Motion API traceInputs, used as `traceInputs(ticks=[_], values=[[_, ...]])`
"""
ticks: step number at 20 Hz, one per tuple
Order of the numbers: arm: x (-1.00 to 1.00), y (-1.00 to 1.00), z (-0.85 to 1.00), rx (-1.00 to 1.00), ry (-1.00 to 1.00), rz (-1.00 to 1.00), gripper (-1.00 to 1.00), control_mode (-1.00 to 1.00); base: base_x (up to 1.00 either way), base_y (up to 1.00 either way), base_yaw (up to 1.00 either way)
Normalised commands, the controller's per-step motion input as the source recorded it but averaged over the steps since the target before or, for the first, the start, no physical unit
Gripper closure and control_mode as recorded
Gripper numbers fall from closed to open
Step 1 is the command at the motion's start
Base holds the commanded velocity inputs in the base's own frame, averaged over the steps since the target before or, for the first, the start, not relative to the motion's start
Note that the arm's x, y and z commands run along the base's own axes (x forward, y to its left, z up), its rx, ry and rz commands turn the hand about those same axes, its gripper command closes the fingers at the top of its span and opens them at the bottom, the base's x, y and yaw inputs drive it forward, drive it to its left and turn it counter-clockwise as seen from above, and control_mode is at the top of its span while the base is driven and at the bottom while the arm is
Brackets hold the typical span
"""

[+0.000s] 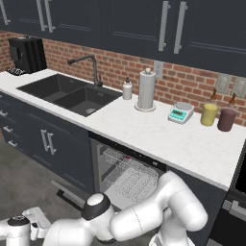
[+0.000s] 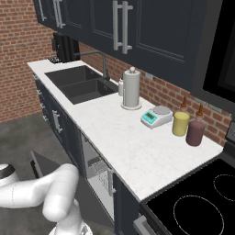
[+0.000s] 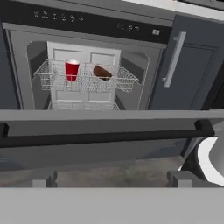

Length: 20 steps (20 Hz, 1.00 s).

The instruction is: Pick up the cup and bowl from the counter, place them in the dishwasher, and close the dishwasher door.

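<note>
The dishwasher [image 3: 87,52] stands open under the counter [image 1: 158,134]. In its white wire rack [image 3: 87,78] the red cup [image 3: 71,70] stands upright on the left, and the dark brown bowl [image 3: 102,72] lies tilted just to its right. The dishwasher door [image 3: 109,124] hangs down and outward across the foreground, its dark bar handle [image 3: 105,138] running along it. My gripper [image 3: 111,179] is open just in front of that handle, with nothing between the wide-apart fingertips [image 3: 43,179]. From the base the opening [image 1: 127,178] and the door panel [image 2: 39,166] show low down.
On the counter stand a paper towel holder [image 1: 146,90], a soap bottle [image 1: 127,90], a small scale [image 1: 180,113], a yellow jar [image 1: 209,114] and a maroon jar [image 1: 226,119]. The sink [image 1: 67,93] lies left, the stovetop [image 2: 202,202] right. A navy cabinet door [image 3: 188,65] flanks the dishwasher.
</note>
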Motion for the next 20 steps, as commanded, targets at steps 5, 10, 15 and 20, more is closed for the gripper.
traceInputs(ticks=[5, 10, 15, 20], values=[[0.00, 0.52, -0.78, -0.33, -0.13, 0.00, -1.00, -1.00, 0.00, 0.00, 0.00], [0.00, 0.44, -0.74, -0.35, -0.13, 0.00, -1.00, -1.00, 0.00, 0.00, 0.00], [-0.10, 0.36, -0.72, -0.35, -0.10, -0.03, -1.00, -1.00, 0.00, 0.00, 0.00], [-0.30, 0.22, -0.86, -0.35, -0.05, -0.04, -1.00, -1.00, 0.00, 0.00, 0.00]])
